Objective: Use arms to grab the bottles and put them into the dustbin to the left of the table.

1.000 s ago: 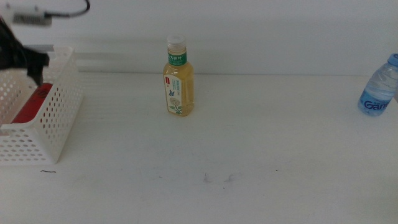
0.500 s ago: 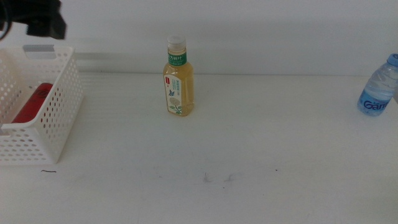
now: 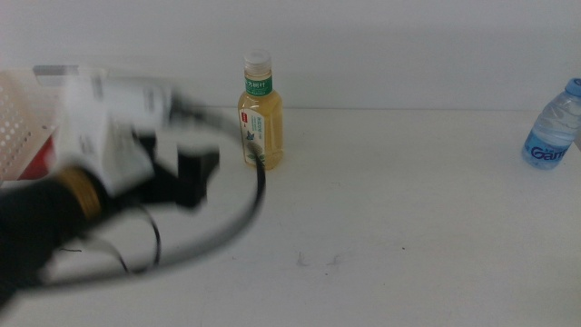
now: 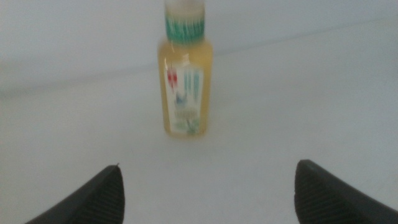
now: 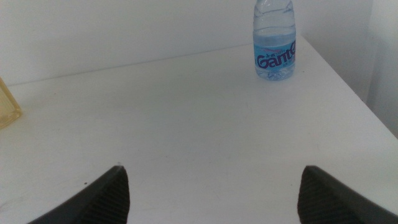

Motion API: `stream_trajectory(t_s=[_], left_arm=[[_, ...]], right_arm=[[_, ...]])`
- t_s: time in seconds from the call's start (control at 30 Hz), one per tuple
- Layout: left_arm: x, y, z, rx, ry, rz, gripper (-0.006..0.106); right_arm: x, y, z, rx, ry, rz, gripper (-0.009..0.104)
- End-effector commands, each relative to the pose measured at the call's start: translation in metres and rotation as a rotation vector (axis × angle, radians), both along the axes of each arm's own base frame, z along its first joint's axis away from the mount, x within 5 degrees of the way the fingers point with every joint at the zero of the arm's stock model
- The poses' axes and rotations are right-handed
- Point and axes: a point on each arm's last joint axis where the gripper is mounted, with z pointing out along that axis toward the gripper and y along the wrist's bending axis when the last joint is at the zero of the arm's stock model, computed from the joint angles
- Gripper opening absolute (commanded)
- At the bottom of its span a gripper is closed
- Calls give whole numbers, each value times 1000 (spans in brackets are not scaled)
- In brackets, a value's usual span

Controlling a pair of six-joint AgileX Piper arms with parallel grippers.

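Red can (image 3: 38, 162) is already lying in the white dustbin (image 3: 27, 109), behind the left arm. Left tool (image 4: 205, 196), jaws wide apart and empty, is facing the tea bottle (image 4: 185, 81) standing on the desk (image 3: 408, 209) just ahead. Right tool (image 5: 211, 193), also spread open, is waiting well short of the water bottle (image 5: 274, 38). Two bottles remain.

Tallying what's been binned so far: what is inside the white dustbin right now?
A red strip shows inside the dustbin, likely the can. The blurred left arm covers most of the dustbin, so anything else inside is hidden.
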Motion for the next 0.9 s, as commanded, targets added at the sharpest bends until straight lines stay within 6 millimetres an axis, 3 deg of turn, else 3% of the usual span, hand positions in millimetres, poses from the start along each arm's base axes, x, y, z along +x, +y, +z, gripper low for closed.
stream_trajectory(t_s=[0.0, 0.07, 0.17, 0.5, 0.87], left_arm=[[-4, 4, -39, -103, -54, 22, 94], [-5, 5, -64, -141, -68, 33, 94], [0, 3, -84, -152, -58, 46, 94], [39, -15, -105, -102, -66, 14, 94], [110, -37, -128, -69, -84, -44, 94]], right_arm=[[0, -1, 0, -20, -17, -9, 91], [0, -1, 0, -20, -17, -9, 91], [0, -1, 0, -20, -17, -9, 91], [0, -1, 0, -20, -17, -9, 91], [0, -1, 0, -20, -17, -9, 91]])
